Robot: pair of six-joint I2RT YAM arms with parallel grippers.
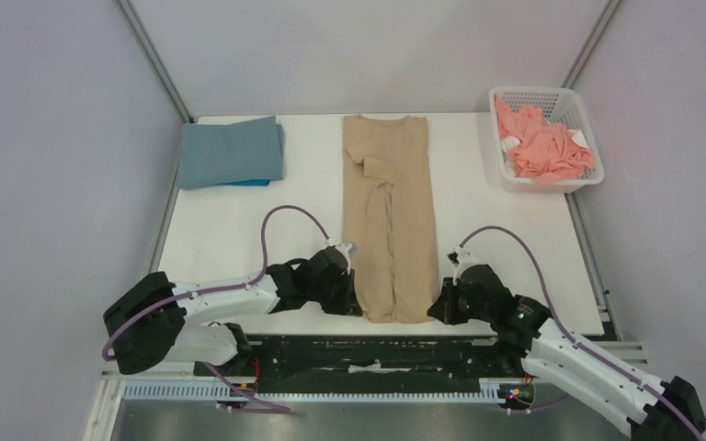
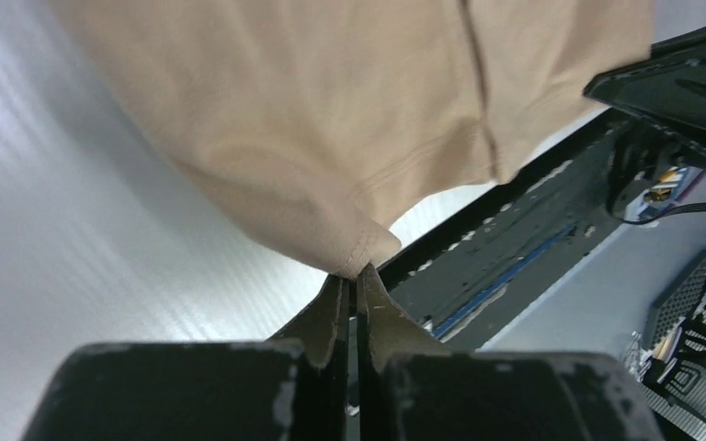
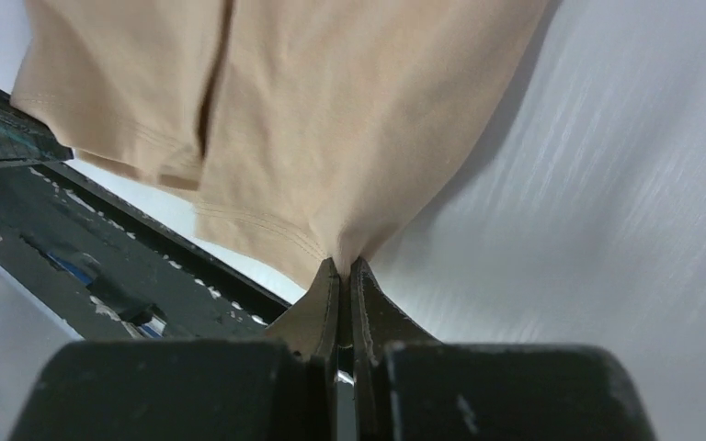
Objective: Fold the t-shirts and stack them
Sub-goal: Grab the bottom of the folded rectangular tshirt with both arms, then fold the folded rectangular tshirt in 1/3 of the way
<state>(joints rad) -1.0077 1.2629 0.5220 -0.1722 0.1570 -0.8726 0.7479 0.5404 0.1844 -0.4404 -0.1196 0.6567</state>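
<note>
Tan shirt [image 1: 388, 211]: lies in the middle of the table [image 1: 239, 239] as a long strip, sleeves turned in, collar at the far end and hem at the near edge.
Left gripper [image 2: 354, 280]: pressed together on the left hem corner, the cloth bunched to a point at its tips.
Right gripper [image 3: 345, 271]: pinching the right hem corner the same way.
Depth of bite: only the very edge seems caught. Whether every layer is in either pinch cannot be told from the wrist views.
Step in hand: probably the crosswise fold, hem carried up to the collar.
Handling: raise both corners together and level. Keep the hem lightly taut between the arms and lift only enough to clear the lower layers. Lay the hem square on the collar end before letting go.
Risk: soft cloth may slip from a shallow bite or drag the turned-in sleeves loose.
Grey-blue shirt [image 1: 230, 152]: folded at far left, on the bright blue shirt [image 1: 250, 183].
Pink shirt [image 1: 542, 147]: crumpled in the basket [image 1: 552, 95], far right.
</note>
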